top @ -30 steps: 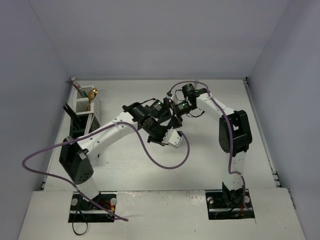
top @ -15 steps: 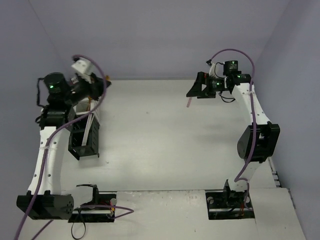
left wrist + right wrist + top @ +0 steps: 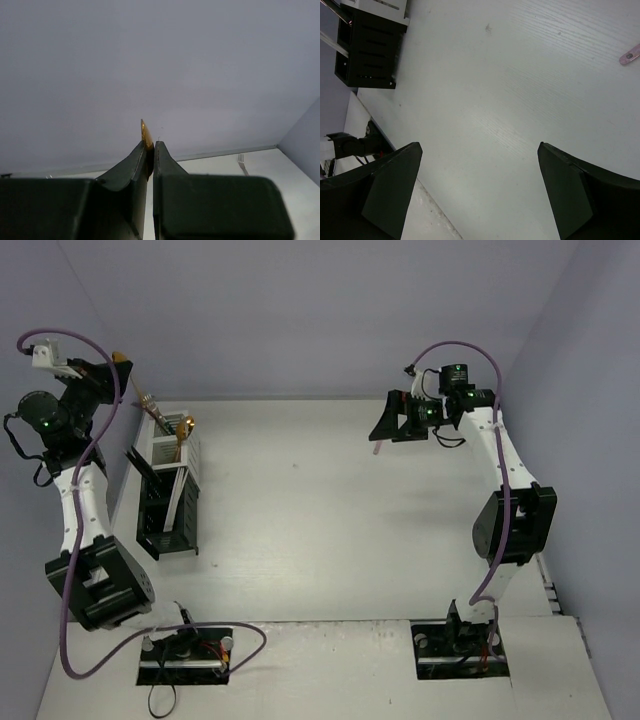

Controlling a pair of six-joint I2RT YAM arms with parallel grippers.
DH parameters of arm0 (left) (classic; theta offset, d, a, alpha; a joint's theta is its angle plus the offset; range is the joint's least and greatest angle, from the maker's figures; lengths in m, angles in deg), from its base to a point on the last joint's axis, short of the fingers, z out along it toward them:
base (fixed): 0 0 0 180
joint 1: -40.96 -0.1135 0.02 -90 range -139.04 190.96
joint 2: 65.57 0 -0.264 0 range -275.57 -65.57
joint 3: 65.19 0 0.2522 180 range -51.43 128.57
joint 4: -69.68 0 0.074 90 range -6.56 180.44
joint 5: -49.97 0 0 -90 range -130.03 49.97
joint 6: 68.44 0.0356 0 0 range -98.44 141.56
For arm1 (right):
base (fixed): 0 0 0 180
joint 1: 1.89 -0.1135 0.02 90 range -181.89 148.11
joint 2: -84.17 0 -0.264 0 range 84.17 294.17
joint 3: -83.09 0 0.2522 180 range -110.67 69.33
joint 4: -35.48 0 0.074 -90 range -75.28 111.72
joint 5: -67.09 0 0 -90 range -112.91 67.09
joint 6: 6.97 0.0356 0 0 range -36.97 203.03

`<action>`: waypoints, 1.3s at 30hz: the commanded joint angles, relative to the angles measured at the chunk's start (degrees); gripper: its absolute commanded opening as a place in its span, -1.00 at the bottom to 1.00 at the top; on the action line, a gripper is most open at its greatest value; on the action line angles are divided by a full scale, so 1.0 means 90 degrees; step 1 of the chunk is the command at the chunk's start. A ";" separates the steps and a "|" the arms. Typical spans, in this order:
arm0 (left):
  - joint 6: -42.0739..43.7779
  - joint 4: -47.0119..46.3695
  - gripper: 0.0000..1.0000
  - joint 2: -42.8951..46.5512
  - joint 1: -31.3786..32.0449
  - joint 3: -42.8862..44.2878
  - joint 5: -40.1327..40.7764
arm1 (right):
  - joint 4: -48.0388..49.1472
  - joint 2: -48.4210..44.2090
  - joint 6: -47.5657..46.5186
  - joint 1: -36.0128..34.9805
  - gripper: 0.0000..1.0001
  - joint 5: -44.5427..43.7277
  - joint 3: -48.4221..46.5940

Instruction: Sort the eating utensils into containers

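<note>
Bench [image 3: 330, 500] top is white with a faint wood grain, and plain pale lavender walls close it on three sides. Two caddies stand along its left edge near the far left corner: a white caddy [image 3: 172, 455] at the far end and a longer black caddy [image 3: 165, 525] just nearer than it. A gold spoon [image 3: 186, 426] and a silver fork [image 3: 150, 403] stick up from the white one. Near the far edge, right of centre, a pink utensil [image 3: 378, 447] lies flat on the bench.

Most of that pink utensil is covered from above by the right arm, and the right wrist view cuts it off at the frame edge, so only its rounded end shows. What fills the black caddy's slots is too dark to sort out. The left wrist view mostly shows bare wall.

The left end effector [image 3: 120, 362] is raised high above the far left corner, beyond the caddies, with its fingers [image 3: 132, 157] pressed together on a gold utensil [image 3: 145, 134]. A broad rounded gold end pokes out past them on one side and a thin handle on the other, so it looks like a spoon. The right end effector [image 3: 385, 430] hangs above the bench near the far edge with its fingers [image 3: 395, 180] spread wide apart, holding nothing and touching nothing, the pink utensil lying below and beside it.
</note>
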 commanded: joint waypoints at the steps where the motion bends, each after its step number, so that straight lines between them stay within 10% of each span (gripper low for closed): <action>1: -0.1066 -0.2153 -0.95 -0.0259 -0.0275 -0.0331 -0.0325 | 0.0022 -0.0193 -0.0097 0.0010 1.00 -0.0037 0.0066; 24: 0.0267 -0.1538 -0.61 -0.0282 -0.0276 -0.1502 -0.0764 | -0.0076 -0.0015 -0.0367 -0.0009 1.00 0.0039 0.0145; 28: 0.0258 -0.1538 -0.37 -0.0311 -0.0295 -0.1339 -0.0759 | -0.0105 -0.0035 -0.0376 -0.0014 1.00 -0.0033 0.0149; 31: 0.0210 -0.1503 0.15 -0.0182 -0.0289 -0.1053 -0.0783 | -0.0085 -0.0077 -0.0490 -0.0012 0.96 -0.0693 0.0062; 39: 0.2132 0.0882 0.35 0.0666 -0.0078 0.0476 0.0073 | -0.0064 0.1002 0.0575 -0.0019 0.04 -0.4201 -0.1192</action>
